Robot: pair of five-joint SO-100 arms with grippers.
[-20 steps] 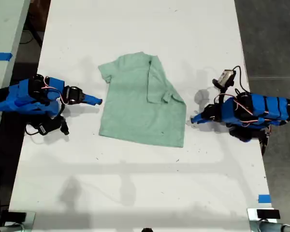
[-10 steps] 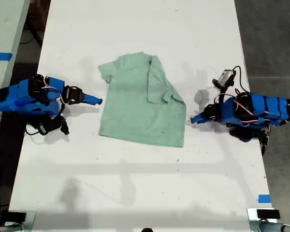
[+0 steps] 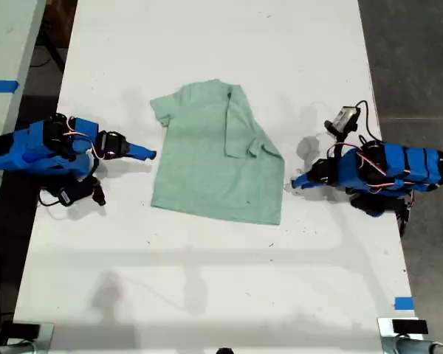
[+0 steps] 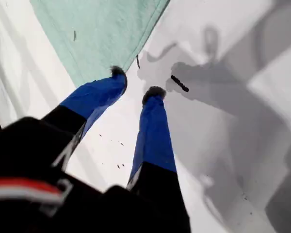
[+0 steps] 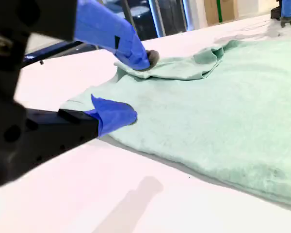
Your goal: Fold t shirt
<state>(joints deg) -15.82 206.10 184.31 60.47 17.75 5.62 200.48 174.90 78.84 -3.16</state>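
Note:
The pale mint-green t shirt (image 3: 214, 158) lies flat in the middle of the white table, one sleeve side folded over onto its body (image 3: 244, 125). My first gripper (image 3: 292, 182) rests low at the exterior view's right, just off the shirt's edge. Its wrist view shows it (image 4: 136, 82) open and holding nothing, the fingertips beside a corner of the t shirt (image 4: 102, 34). At the exterior view's left sits my second gripper (image 3: 152, 155), close to the shirt's other edge. It (image 5: 138, 87) is open, with the t shirt (image 5: 223, 111) spread just beyond its fingers.
The white table (image 3: 221, 280) reaches well past the shirt on all sides. A small camera on a cable (image 3: 345, 118) sticks up near the first arm. Blue tape (image 3: 403, 303) marks the table edge at the exterior view's lower right. Another table with blue tape (image 3: 0, 86) stands at its left.

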